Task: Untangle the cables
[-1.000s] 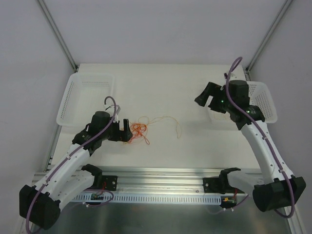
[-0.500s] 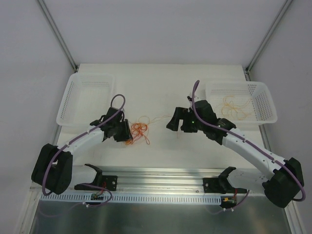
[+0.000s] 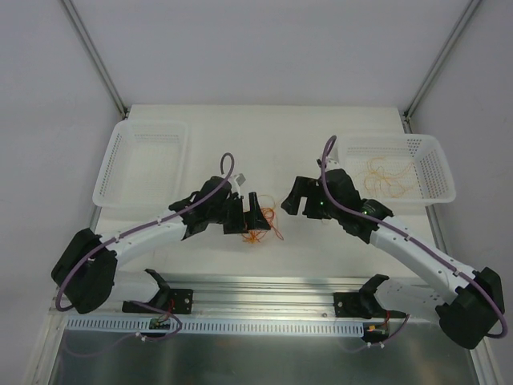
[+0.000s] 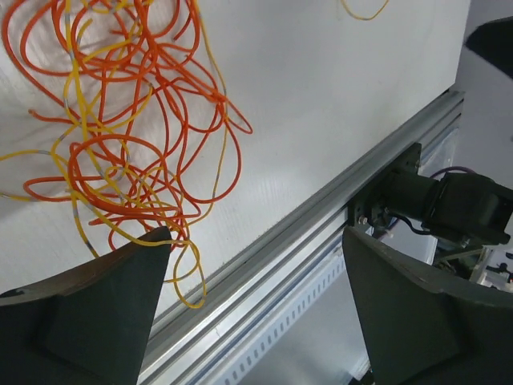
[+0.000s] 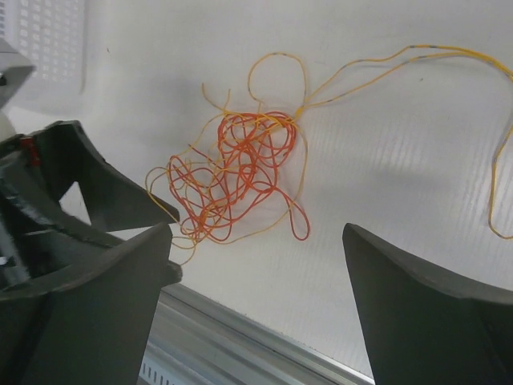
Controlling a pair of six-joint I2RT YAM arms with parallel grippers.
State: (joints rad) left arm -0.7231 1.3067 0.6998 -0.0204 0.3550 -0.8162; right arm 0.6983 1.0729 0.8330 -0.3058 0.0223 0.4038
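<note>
**At mid-table: tangle dragged right, then let go**

Between the two arms, the left claw (image 3: pixel 250 215) now stands wide apart with nothing between its fingers (image 4: pixel 104 305). Half a second ago it was down on the tangle (image 3: pixel 260 225), further left. The tangle has come along with it toward the middle of the table (image 3: pixel 240 136). In the left wrist view the loops lie just ahead of the fingers, and one yellow loop reaches the tip of one finger (whether it touches, I cannot tell).

The right claw (image 3: pixel 290 198), also spread wide and empty, has swung in from over the right basket (image 3: pixel 439 160). It now hangs just right of the tangle, looking down on it. Its wrist view shows a long yellow tail (image 5: pixel 401 56) running off from the clump.

My reading is that the pull shifted the clump rather than parting it. Red and yellow strands are still knotted together, so most of the sorting is yet to do. A pale cable (image 3: pixel 383 172) already lies in the right basket.

The left arm is stretched from its base at lower left past centre, with its wrist well above the table. The right arm reaches leftward from lower right, elbow bent and claw tilted down. The rail (image 3: pixel 264 282) runs along the near edge, not far from the tangle.
</note>
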